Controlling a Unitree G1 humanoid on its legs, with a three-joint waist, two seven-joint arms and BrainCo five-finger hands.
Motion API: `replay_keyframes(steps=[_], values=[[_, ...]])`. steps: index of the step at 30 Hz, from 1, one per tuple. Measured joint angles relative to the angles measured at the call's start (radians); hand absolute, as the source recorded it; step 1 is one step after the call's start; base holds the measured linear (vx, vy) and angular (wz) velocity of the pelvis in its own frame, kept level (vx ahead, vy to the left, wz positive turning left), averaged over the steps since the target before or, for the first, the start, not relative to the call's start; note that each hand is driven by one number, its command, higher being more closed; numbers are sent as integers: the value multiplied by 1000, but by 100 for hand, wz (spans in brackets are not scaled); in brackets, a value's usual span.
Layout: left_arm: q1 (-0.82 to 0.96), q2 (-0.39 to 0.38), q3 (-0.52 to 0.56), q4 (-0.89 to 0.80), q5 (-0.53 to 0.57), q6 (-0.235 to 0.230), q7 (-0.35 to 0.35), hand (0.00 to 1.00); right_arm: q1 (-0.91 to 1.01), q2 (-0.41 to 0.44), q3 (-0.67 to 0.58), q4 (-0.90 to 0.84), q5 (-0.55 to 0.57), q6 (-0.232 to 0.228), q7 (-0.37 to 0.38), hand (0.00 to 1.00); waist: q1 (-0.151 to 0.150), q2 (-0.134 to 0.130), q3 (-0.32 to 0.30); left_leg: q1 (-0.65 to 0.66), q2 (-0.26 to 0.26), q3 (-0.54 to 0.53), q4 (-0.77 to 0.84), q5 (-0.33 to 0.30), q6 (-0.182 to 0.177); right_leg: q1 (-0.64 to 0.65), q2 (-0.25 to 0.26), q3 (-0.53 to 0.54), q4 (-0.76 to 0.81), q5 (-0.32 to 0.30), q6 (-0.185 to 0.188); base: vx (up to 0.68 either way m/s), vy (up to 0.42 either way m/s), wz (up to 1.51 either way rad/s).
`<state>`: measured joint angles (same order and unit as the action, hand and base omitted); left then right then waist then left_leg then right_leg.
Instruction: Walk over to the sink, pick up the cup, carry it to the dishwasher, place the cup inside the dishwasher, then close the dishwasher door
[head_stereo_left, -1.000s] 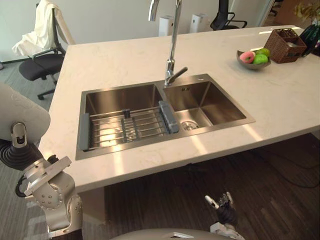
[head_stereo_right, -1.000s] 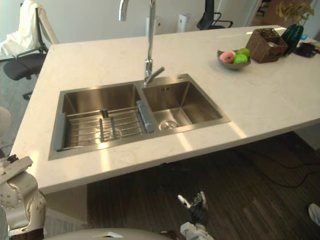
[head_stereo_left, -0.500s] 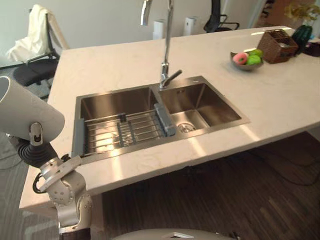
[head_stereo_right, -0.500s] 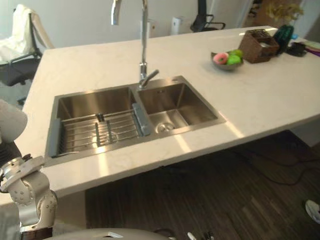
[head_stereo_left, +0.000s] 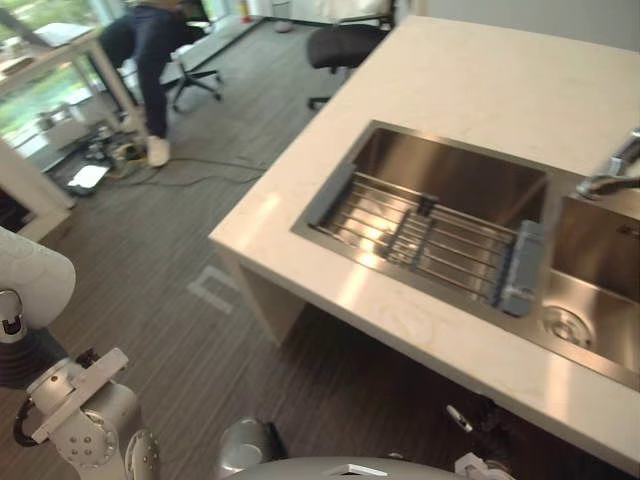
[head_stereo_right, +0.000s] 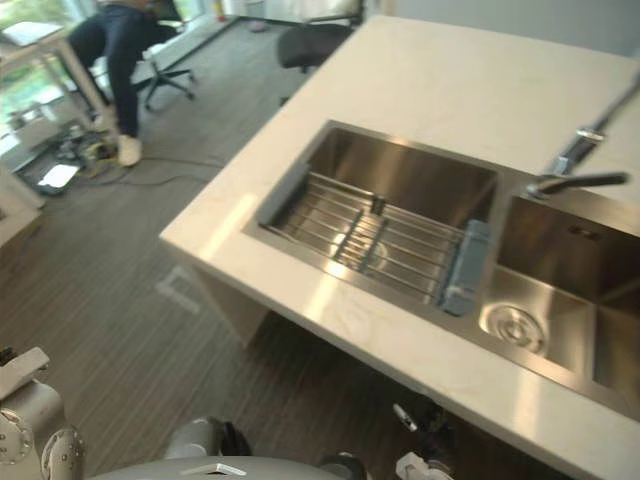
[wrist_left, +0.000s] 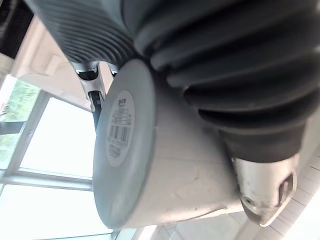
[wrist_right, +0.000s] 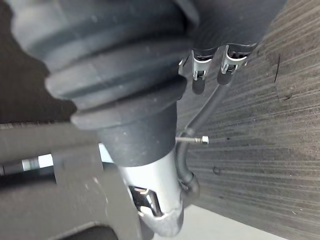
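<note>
One off-white cup (wrist_left: 175, 165), with a grey base carrying a barcode sticker, sat in our left hand (wrist_left: 263, 194), thumb and fingers wrapped round its wall. We held it well off to the left of the counter (head_stereo_left: 480, 70) and its steel sink (head_stereo_left: 450, 172). Our right hand (wrist_right: 150, 202) hung low over the dark floor (wrist_right: 260, 150), fingers loose, holding nothing.

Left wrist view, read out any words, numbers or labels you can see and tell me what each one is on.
Label on the flat base of the cup: a barcode with lines of small print above and below it, too small and blurred to read.
No other text can be read in this view.
</note>
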<state>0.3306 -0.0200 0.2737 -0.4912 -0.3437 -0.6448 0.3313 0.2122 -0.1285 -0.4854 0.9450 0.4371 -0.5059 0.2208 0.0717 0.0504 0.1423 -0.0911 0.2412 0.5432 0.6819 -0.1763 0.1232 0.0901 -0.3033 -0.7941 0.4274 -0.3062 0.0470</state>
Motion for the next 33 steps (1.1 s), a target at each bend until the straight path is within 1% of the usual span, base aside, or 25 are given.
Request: replay_keyframes(steps=[1,2,3,4,5,6,7,8,9,10,11,12,16,18,19,20,21,22,23,24,25,26,28,31,33], values=[[-4,1,-1,1,-7,-1,-29,100,3,-14,-20,-2,7,0,11,0,-5,17,1,-15,-11,20,-32,12,-7,1,-16,-66,52,-12,-14,-53,4,216],[-26,6,1,5,-13,-3,-50,100,5,-11,-42,2,10,0,19,0,-19,24,-6,-23,-46,33,-101,25,10,-20,-26,-89,65,-34,-34,-115,2,233],[-41,-1,22,12,-32,-12,-63,100,-3,0,-56,24,8,-3,29,0,-45,-2,-16,24,-142,-19,-330,34,-22,-28,16,-107,-72,3,-20,-146,1,250],[-68,-7,26,28,-60,-17,-96,100,0,14,-65,38,11,-14,30,0,-42,7,-17,93,-101,84,-270,-19,12,12,21,-208,-96,40,5,-140,-2,215],[-71,-8,20,36,-76,-22,-113,100,-1,14,-67,40,20,-13,28,0,-38,14,-19,147,-85,135,-311,11,-20,26,18,-243,-79,37,-3,-68,57,217],[-84,-12,-20,65,-99,-25,-149,100,11,15,-76,35,44,-12,19,0,-53,34,-22,200,-110,148,-414,45,-63,50,-27,-320,22,28,-27,-68,157,187],[-102,-20,-56,93,-118,-25,-175,100,13,9,-73,35,57,-8,14,0,-67,27,-11,218,-134,177,-445,61,-36,20,-134,-356,248,20,-132,-85,196,200],[-114,-33,-77,120,-136,-30,-197,100,13,3,-67,38,68,-5,13,0,-71,36,-13,220,-122,175,-474,57,-26,-10,-164,-371,328,-13,-78,-155,139,134],[-141,-34,-77,130,-158,-34,-206,100,-12,17,-65,31,73,7,8,0,-69,47,-12,222,-111,183,-513,42,-61,-54,-107,-386,174,-22,-25,-192,16,151],[-169,-6,-97,142,-164,-41,-217,100,-16,45,-39,10,86,12,-9,0,-95,11,9,222,-103,210,-515,12,-107,-37,-69,-441,-16,130,-64,-185,-23,141],[-165,4,-144,159,-165,-26,-224,100,-17,39,-23,13,85,33,-26,0,-91,0,3,241,-109,198,-572,47,-158,-13,-71,-489,-26,143,-69,-121,-24,123],[-151,3,-161,158,-164,-24,-226,100,-18,31,-18,7,85,34,-27,0,-91,-3,2,252,-118,198,-603,58,-171,-4,-74,-501,-25,144,-64,-78,26,68],[-128,2,-195,156,-161,-7,-208,100,-20,-18,-7,7,85,51,-25,0,-73,7,1,270,-163,141,-650,72,-149,46,-99,-508,-33,212,-63,-70,116,44],[-149,3,-225,158,-161,-4,-202,100,-3,-13,-7,12,82,51,-13,0,-85,16,3,270,-172,75,-647,64,-118,43,-112,-354,6,262,-116,-12,175,101],[-175,7,-273,176,-152,-5,-201,100,27,3,-11,17,77,44,-6,0,-99,18,3,269,-173,6,-647,66,-92,-6,-113,-152,56,269,-135,38,122,158],[-211,17,-312,215,-147,-8,-203,100,52,37,-9,19,76,40,1,0,-113,30,4,242,-159,-66,-640,72,-79,-54,-20,111,17,180,-43,41,35,173],[-233,23,-329,241,-147,-6,-205,100,62,54,-9,18,78,37,8,0,-121,22,2,229,-155,-107,-634,76,-72,-69,30,226,-5,148,-28,57,-20,198],[-271,27,-368,293,-148,5,-206,100,83,78,-8,18,86,32,21,0,-138,7,6,206,-166,-180,-627,84,-66,-92,112,414,-39,112,-21,34,-52,174],[-279,28,-400,320,-148,17,-206,100,93,88,-7,18,87,28,24,0,-141,-22,10,202,-186,-221,-618,85,-66,-104,160,534,-80,112,-23,27,-53,146],[-275,28,-412,328,-148,20,-206,100,96,91,-7,18,88,25,29,0,-140,-39,6,197,-201,-233,-613,83,-67,-114,171,578,-103,120,-21,13,-68,84],[-273,34,-426,331,-147,29,-206,100,97,96,-3,17,88,11,35,0,-138,-73,3,191,-234,-251,-604,78,-75,-123,174,642,-158,177,-25,-5,-70,49],[-273,40,-432,337,-144,32,-206,100,97,94,-2,16,89,7,38,0,-139,-83,4,181,-240,-261,-593,72,-80,-120,170,659,-165,165,3,-7,-84,42],[-268,39,-448,329,-143,48,-207,100,97,87,6,9,90,7,56,0,-127,-57,2,162,-217,-277,-573,32,-90,-114,197,715,-180,170,12,38,-67,12],[-275,40,-458,310,-143,78,-231,100,135,112,14,-4,114,9,64,0,-140,-28,7,163,-146,-310,-532,14,-120,-130,260,784,-66,188,14,62,-44,42],[-273,40,-457,275,-143,79,-249,100,168,131,41,-36,128,8,78,0,-131,-35,4,163,-115,-341,-505,-1,-142,-130,286,771,-18,188,14,67,-112,46]])
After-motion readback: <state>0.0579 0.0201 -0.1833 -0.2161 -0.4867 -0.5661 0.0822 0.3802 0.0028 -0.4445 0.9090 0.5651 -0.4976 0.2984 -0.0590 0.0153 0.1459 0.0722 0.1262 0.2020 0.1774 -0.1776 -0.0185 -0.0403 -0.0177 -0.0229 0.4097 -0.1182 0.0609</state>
